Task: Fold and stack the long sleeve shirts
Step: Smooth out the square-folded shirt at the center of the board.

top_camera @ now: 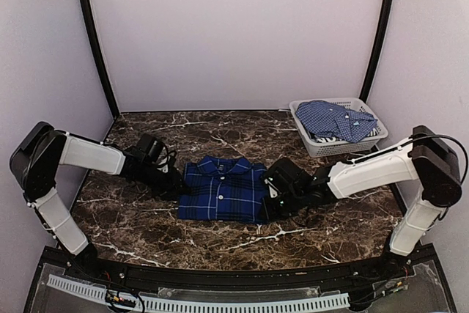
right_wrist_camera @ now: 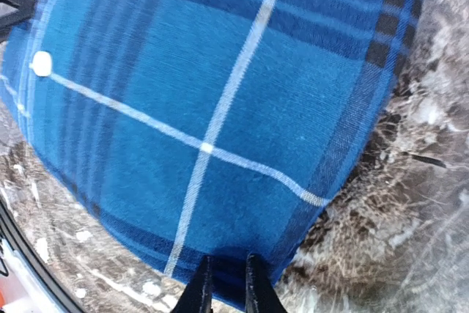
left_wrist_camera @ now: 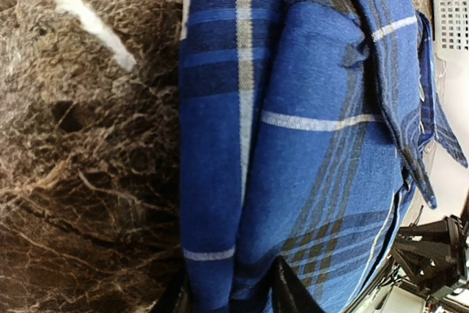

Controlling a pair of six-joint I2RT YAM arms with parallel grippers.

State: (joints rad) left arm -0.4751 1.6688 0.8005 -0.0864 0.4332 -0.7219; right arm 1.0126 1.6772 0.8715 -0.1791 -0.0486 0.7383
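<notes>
Folded dark royal-blue plaid shirt (top_camera: 222, 190) with thin white lines lies flat on the brown marble-veined table (top_camera: 146, 225), its collar on the side away from the arm bases. The left gripper (top_camera: 172, 181) sits at the plaid shirt's left edge. In the left wrist view its fingers (left_wrist_camera: 286, 291) stand apart with the edge fold between them; whether they press the cloth cannot be told. The right gripper (top_camera: 270, 197) sits at the plaid shirt's right edge. In the right wrist view its black fingers (right_wrist_camera: 201, 284), nearly together, pinch the hem. Beyond the plaid shirt, to its right and well apart, a pale plastic lattice basket (top_camera: 330, 148) holds the crumpled lighter blue fine-checked shirt (top_camera: 333, 119).
</notes>
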